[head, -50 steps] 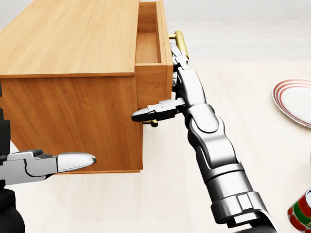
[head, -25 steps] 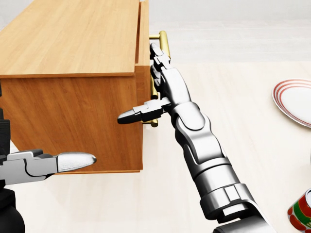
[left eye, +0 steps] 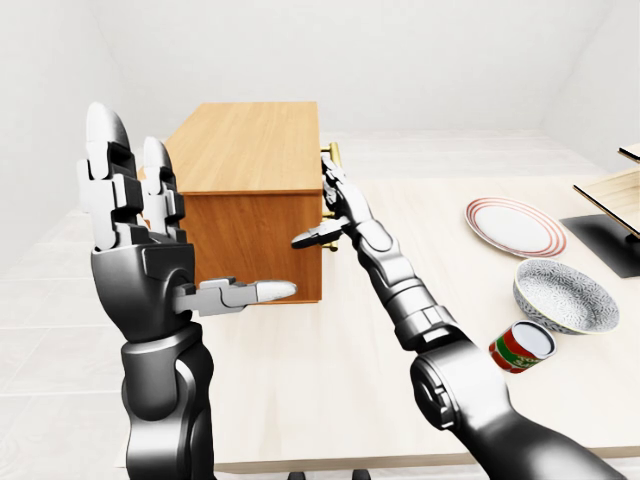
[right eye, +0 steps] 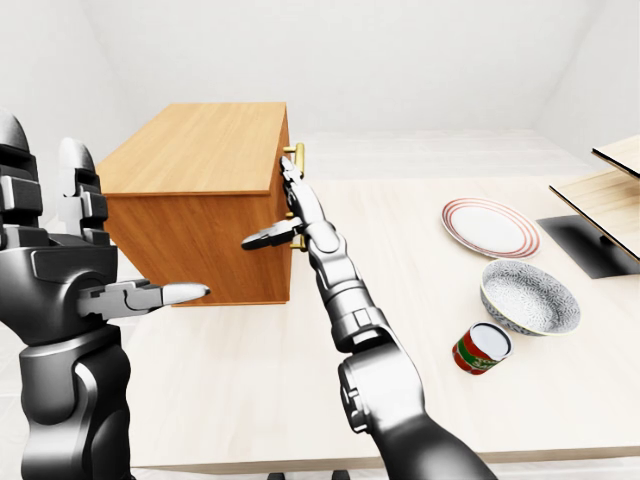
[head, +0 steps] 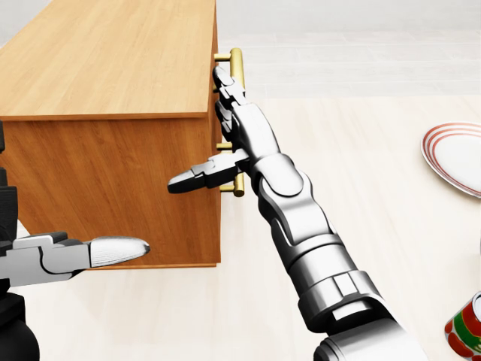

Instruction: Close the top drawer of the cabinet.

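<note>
Head view: right hand [head: 225, 124], fingers spread and gripping nothing, lies flat against the cabinet's [head: 113, 75] shut drawer front by its handle [head: 236, 64]; left hand [left eye: 135, 230] is raised, open and empty.

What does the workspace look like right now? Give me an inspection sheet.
Surface: pale table, bare near the robot.
Job's things: wooden cabinet; its drawer front sits flush with the cabinet side, brass handle sticking out.
Clutter: striped plate, patterned bowl, red and green can, all at the view's right.
Grippers: right hand open, fingers flat against the drawer front by the handle; left hand open, raised, touching nothing.
Cables: nothing seen.
Surroundings: white walls; wooden boards on a dark base at far right.
</note>
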